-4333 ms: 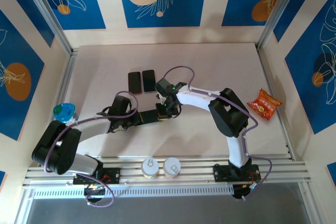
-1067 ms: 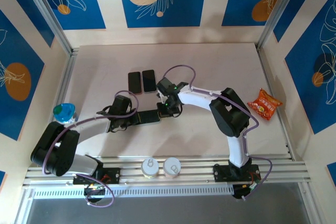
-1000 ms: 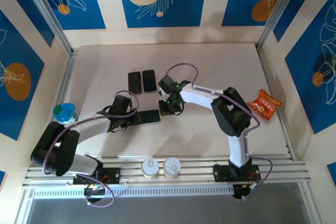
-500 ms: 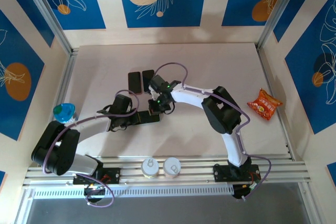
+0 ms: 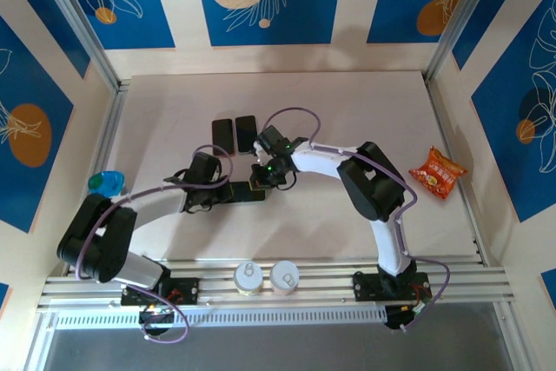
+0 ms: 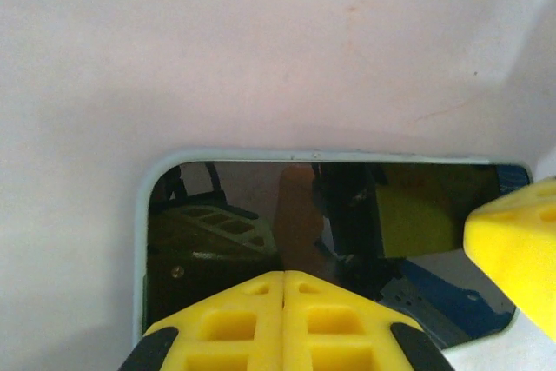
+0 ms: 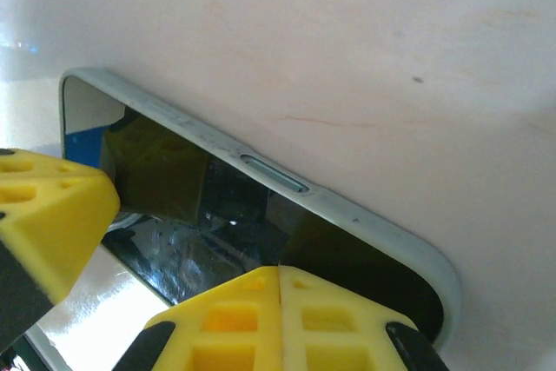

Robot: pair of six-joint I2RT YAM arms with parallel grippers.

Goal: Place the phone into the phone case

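Phone (image 6: 261, 206) lies lengthwise between the tools; left tool (image 6: 284, 277) and right tool (image 7: 280, 273), both closed and empty, sit over opposite ends.

Over the last four seconds the right tool (image 5: 260, 183) has slid toward 9 o'clock along the phone (image 5: 241, 195). It overshot half a second ago and has since eased back a little toward 3 o'clock, its elbow (image 5: 373, 182) following. The left arm (image 5: 148, 206) has swung its near link toward 12 o'clock, now covering part of the blue object (image 5: 102, 182) at the 9 o'clock edge of the table (image 5: 365, 110).
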